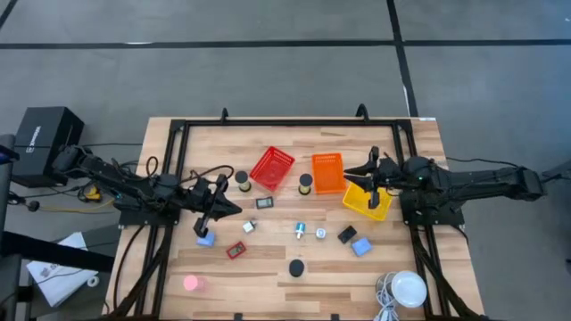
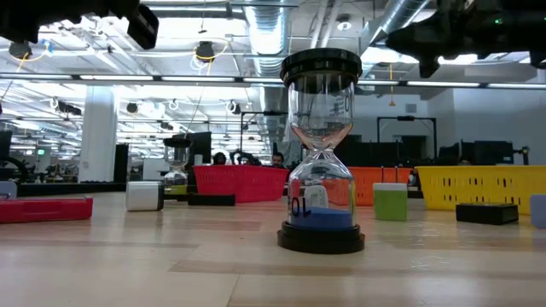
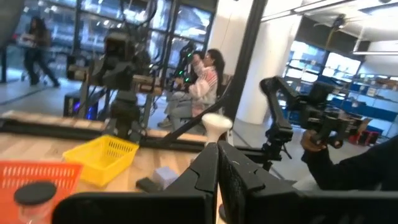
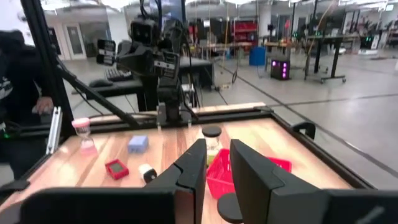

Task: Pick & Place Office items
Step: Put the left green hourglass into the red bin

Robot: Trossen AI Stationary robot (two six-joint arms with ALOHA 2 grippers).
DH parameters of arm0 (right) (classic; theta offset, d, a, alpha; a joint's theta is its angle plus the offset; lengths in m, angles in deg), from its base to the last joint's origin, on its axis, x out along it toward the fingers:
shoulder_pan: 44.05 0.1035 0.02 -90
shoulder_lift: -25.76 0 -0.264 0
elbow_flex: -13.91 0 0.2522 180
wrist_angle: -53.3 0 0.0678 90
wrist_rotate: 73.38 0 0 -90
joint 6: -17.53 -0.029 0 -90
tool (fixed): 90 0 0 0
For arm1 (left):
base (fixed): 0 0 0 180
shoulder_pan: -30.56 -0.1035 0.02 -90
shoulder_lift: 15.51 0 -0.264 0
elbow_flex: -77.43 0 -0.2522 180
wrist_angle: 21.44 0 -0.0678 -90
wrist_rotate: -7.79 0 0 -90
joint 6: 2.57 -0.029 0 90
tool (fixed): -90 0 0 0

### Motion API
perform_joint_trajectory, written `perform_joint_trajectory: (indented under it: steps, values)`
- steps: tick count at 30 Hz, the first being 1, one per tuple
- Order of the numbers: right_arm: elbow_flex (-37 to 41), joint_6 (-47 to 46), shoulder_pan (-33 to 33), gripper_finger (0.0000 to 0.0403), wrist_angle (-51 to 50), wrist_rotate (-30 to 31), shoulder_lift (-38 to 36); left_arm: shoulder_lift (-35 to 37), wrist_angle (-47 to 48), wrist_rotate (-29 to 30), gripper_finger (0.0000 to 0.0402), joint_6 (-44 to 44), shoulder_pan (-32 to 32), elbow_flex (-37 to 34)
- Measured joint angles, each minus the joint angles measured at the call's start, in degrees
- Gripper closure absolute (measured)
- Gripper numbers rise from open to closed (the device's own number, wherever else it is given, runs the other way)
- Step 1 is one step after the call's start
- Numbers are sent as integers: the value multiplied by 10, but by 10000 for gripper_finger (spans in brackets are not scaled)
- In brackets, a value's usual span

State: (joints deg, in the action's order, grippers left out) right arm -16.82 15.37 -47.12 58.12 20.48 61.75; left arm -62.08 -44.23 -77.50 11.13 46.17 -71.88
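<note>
From the high view we look straight down on the whole tabletop (image 1: 268, 267), with both arms and a strip of grey floor around it. In the low view we sit at tabletop height, very near an hourglass (image 2: 322, 153) that fills the middle, facing level across to the hall behind. The left wrist view looks along its own arm toward the yellow basket (image 3: 106, 158) and the far arm. The right wrist view faces the opposite way, across the red basket (image 4: 239, 171). Both baskets also show from above.
</note>
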Motion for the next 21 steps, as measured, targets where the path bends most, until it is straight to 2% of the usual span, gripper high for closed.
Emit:
perform_joint_trajectory:
  steps: [4,9,21]
  values:
    - [-16,26,0,338,-1,0,50,-7,76,29,401,7,0,37]
    - [-36,26,0,338,-1,0,104,-50,160,63,401,35,0,83]
    - [-72,28,0,338,-3,0,191,-196,312,65,401,17,0,219]
